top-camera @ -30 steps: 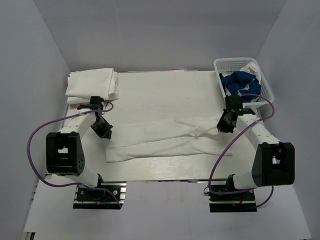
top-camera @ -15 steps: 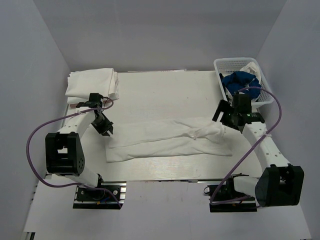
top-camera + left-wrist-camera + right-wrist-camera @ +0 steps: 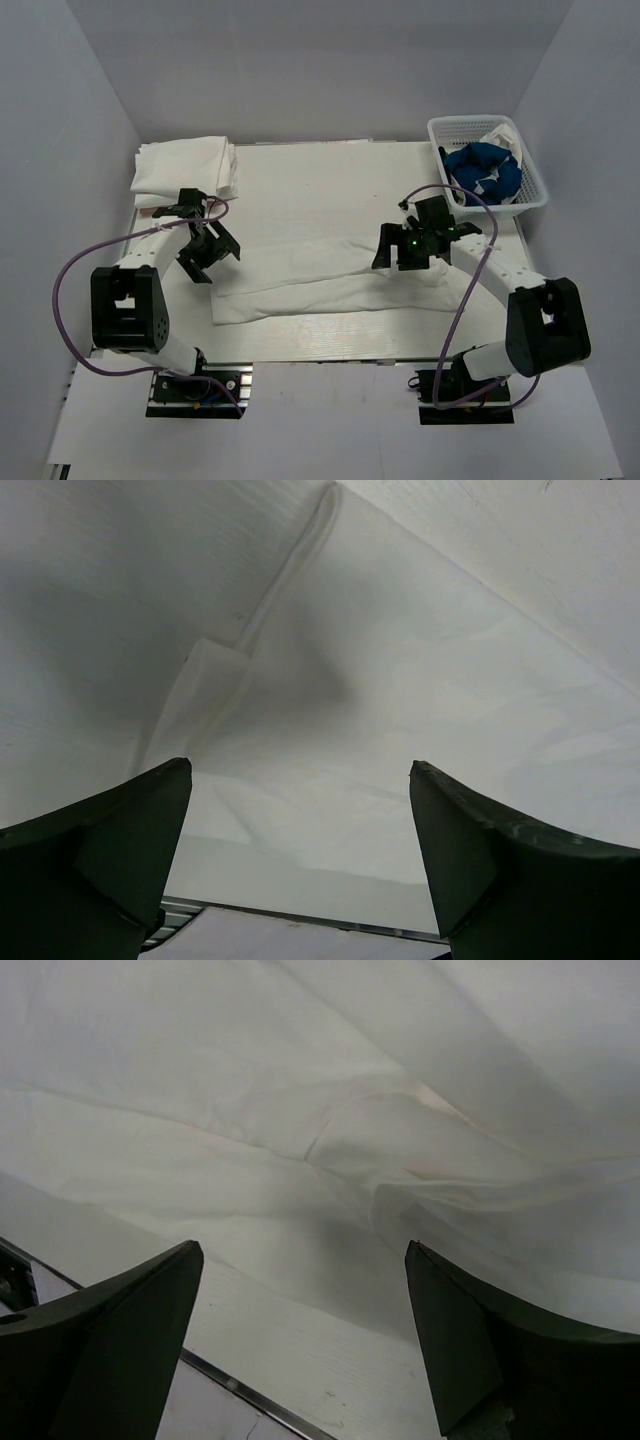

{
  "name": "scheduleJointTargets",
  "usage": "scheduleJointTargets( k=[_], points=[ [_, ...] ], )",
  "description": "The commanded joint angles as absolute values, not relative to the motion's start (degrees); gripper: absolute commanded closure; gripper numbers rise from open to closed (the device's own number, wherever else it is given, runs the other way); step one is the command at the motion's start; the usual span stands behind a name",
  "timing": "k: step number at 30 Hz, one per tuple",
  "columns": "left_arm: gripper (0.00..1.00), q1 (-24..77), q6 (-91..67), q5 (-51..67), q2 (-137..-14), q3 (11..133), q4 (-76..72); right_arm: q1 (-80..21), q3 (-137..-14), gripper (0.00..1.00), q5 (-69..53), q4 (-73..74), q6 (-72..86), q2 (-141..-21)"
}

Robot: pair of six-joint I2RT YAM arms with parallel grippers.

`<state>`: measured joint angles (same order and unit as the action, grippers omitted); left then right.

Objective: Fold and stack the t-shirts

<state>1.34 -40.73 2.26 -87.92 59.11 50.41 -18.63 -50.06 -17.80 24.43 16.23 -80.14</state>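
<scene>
White t-shirt of soft matt cloth, creased, folded white stack likewise cloth, table smooth matt white, finely grained, lattice basket white plastic, blue t-shirt matt cloth

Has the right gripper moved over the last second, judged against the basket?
Yes. The right gripper has shifted left in the top view, farther from the white basket, and is now open above the spread white t-shirt.
</scene>
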Motion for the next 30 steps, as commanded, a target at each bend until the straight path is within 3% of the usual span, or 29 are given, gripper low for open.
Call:
scheduleJointTargets(
  k=[1, 3, 8, 11, 12, 13, 16, 21, 26, 27, 28, 30],
  points=[
    [0.0, 1.6, -40.0, 2.6, -83.6, 58.9, 49.7, -20.9, -50.3, 0.15, -14.1, 20.7, 19.3, -82.0],
    [0.0, 1.6, -39.5, 1.9, -83.1, 58.9, 50.2, -22.4, -49.9, 0.22, -11.7, 19.0, 20.2, -83.6],
    [0.0, 1.6, -39.5, 0.1, -81.9, 58.9, 51.4, -23.6, -48.8, 0.29, 1.5, 18.1, 22.9, -86.0],
    [0.0, 1.6, -38.9, 0.1, -81.4, 58.9, 51.9, -24.0, -48.5, 0.45, 2.5, 17.0, 23.5, -87.5],
    [0.0, 1.6, -38.9, -0.5, -81.4, 58.9, 51.9, -24.2, -48.8, 0.53, 2.4, 16.9, 23.6, -88.2],
    [0.0, 1.6, -38.9, -0.5, -81.4, 58.9, 51.9, -24.4, -48.9, 0.78, 1.6, 16.9, 23.8, -88.6],
    [0.0, 1.6, -38.9, -1.0, -80.9, 58.9, 52.5, -24.9, -50.1, 1.0, -1.5, 17.6, 24.1, -88.2],
    [0.0, 1.6, -38.9, -1.1, -80.3, 58.9, 52.5, -24.8, -55.6, 1.0, -11.5, 27.4, 29.1, -84.7],
    [0.0, 1.6, -38.9, -0.5, -81.4, 58.9, 51.9, -24.4, -52.8, 1.0, -23.7, 28.2, 37.5, -83.9],
    [0.0, 1.6, -38.9, -0.5, -81.4, 58.9, 51.9, -24.4, -52.6, 0.97, -23.4, 29.3, 37.4, -84.2],
    [0.0, 1.6, -38.3, -0.5, -81.4, 58.9, 51.9, -24.1, -52.5, 0.8, -23.5, 29.7, 37.5, -84.5],
    [0.0, 1.6, -37.8, -0.5, -82.7, 59.9, 52.6, -24.2, -52.5, 0.69, -25.1, 30.4, 37.1, -85.2]
  ],
)
